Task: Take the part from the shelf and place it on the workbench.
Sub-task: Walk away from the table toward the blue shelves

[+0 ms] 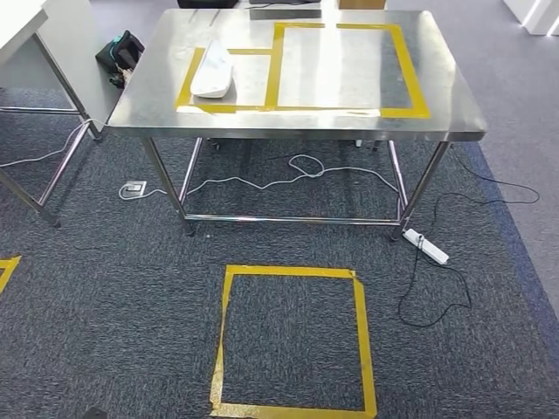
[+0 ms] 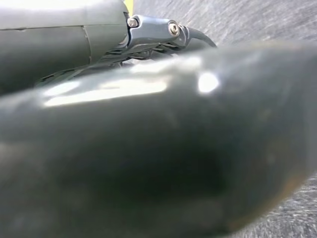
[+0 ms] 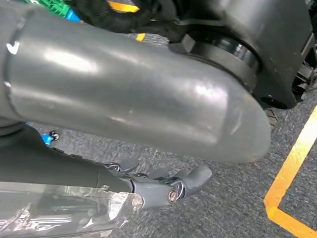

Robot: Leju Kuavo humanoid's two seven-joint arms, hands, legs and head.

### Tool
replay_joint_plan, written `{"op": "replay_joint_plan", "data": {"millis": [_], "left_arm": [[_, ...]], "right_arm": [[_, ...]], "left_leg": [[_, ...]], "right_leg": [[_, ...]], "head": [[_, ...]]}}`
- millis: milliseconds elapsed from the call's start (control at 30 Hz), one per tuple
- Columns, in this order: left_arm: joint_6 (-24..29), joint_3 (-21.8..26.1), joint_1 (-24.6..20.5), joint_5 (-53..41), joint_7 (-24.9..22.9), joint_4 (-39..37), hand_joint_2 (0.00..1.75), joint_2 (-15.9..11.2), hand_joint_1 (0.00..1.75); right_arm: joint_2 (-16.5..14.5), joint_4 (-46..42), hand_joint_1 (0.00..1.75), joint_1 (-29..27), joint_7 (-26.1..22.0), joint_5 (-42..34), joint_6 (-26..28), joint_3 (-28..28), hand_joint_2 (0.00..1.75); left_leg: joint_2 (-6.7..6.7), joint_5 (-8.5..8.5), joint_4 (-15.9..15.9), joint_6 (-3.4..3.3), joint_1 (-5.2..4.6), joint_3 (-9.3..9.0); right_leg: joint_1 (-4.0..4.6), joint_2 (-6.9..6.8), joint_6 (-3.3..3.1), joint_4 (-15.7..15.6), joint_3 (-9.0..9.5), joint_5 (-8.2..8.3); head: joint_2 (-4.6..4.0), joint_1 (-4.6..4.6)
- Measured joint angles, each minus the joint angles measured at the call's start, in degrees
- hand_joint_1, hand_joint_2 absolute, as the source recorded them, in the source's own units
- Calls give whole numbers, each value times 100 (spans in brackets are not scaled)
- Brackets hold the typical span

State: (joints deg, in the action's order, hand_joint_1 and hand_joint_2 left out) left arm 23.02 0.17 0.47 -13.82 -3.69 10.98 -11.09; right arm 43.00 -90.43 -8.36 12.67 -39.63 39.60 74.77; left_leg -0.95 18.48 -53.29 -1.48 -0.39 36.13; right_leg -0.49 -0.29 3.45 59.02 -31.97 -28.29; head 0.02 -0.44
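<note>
I see the white part (image 1: 213, 70) already lying on the shiny worktop (image 1: 461, 113), inside the small yellow tape box (image 1: 271, 80). My left hand (image 2: 157, 32) and right hand (image 3: 164, 186) hang low by the floor. I cannot tell if either hand's fingers are apart or together. If I walk up, my feet should stay clear of the white cable (image 1: 290, 179) under the table.
</note>
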Motion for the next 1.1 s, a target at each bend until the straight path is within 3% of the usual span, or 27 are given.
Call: {"op": "replay_joint_plan", "data": {"millis": [100,133,167,200,267,300,367,467,500,567,633,667,700,733,833,867,933,967,1000,1033,1100], "left_arm": [[3,189,28,76,-74,-35,0,37,0],[1,229,34,82,-93,-46,0,55,0],[-5,264,39,86,-117,-57,0,76,0],[-17,293,45,87,-137,-66,0,98,0],[-48,337,61,87,-161,-75,0,139,0],[-67,353,75,84,-164,-78,0,157,0],[-106,381,98,95,-121,-81,0,186,0],[-150,433,139,153,13,-86,0,250,0],[-157,446,160,165,41,-91,0,281,0],[-187,461,184,178,70,-99,0,358,0],[-249,467,170,169,78,-102,0,438,0],[-283,468,161,161,75,-103,0,478,0],[-307,468,157,151,71,-103,0,512,0],[-324,467,157,141,64,-104,0,544,0],[-351,467,128,121,49,-104,0,609,0],[-356,467,113,118,45,-104,0,624,0],[-369,467,107,111,31,-108,0,661,0],[-372,467,118,109,22,-110,0,679,0],[-375,467,128,107,14,-112,0,695,0],[-375,467,128,106,6,-113,0,712,0],[-373,467,109,106,-3,-113,0,751,0]], "right_arm": [[62,-40,0,-28,-16,19,22,70,0],[76,-49,0,-43,-14,29,25,82,0],[95,-63,0,-67,-9,49,26,92,0],[121,-85,0,-102,1,87,27,93,0],[183,-139,0,-183,41,203,29,78,0],[217,-179,0,-239,68,282,31,56,0],[269,-271,0,-371,156,467,34,-27,0],[317,-407,0,-633,342,808,35,-236,0],[327,-450,0,-709,392,906,35,-312,0],[356,-536,0,-853,489,1072,36,-468,0],[380,-611,0,-1008,588,1212,37,-605,0],[387,-645,0,-1077,634,1267,37,-666,0],[395,-676,0,-1131,660,1299,37,-713,0],[401,-709,0,-1175,676,1319,37,-759,0],[423,-805,0,-1299,688,1336,37,-891,0],[438,-835,0,-1342,687,1332,37,-931,0],[473,-891,0,-1412,682,1319,37,-1011,0],[491,-920,0,-1439,677,1314,37,-1054,0],[503,-948,0,-1474,670,1311,37,-1095,0],[515,-974,0,-1520,665,1313,38,-1137,0],[539,-1025,0,-1646,658,1322,39,-1226,0]], "left_leg": [[56,-63,47,8,40,22],[95,-81,39,22,44,53],[136,-104,26,40,51,92],[183,-129,5,64,61,136],[283,-181,-70,126,85,231],[335,-193,-123,165,85,274],[419,-192,-180,225,69,304],[455,-132,-207,269,66,312],[406,1,-327,283,69,356],[243,556,-1008,310,74,584],[163,1065,-1832,324,82,803],[155,1163,-2015,318,82,794],[151,1166,-2006,307,82,703],[118,1071,-1750,286,79,480],[-227,743,-670,200,36,-254],[-290,720,-517,180,20,-336],[-194,731,-477,140,12,-332],[-133,730,-468,113,18,-332],[-75,725,-459,80,28,-336],[-19,716,-450,45,39,-340],[111,700,-446,-10,39,-324]], "right_leg": [[-24,16,65,1018,-393,-641],[-34,16,86,1252,-468,-753],[-41,17,103,1281,-432,-753],[-48,24,118,1064,-274,-644],[-66,123,147,313,208,-363],[-67,210,134,23,354,-274],[-50,295,35,-128,410,-235],[-56,134,-126,-97,373,-193],[-63,81,-167,-99,357,-160],[-62,-22,-219,-102,295,-93],[-56,-141,-218,-98,230,-54],[-54,-207,-211,-96,219,-43],[-53,-265,-203,-95,219,-36],[-52,-325,-195,-94,228,-33],[-10,-494,-122,-66,252,-53],[7,-550,-85,-59,258,-64],[14,-670,-17,-76,291,-79],[2,-655,17,-64,299,-115],[-10,-554,45,24,272,-197],[-19,-401,68,238,182,-339],[-19,-87,77,975,-164,-702]], "head": [[0,28],[0,29],[0,27],[0,27],[1,26],[-2,36],[-4,28],[-7,-11],[-5,-22],[-5,-49],[-5,-64],[-5,-63],[-5,-62],[-6,-62],[-6,-64],[-5,-59],[-5,-43],[-5,-36],[-5,-25],[-5,-14],[-4,11]]}}
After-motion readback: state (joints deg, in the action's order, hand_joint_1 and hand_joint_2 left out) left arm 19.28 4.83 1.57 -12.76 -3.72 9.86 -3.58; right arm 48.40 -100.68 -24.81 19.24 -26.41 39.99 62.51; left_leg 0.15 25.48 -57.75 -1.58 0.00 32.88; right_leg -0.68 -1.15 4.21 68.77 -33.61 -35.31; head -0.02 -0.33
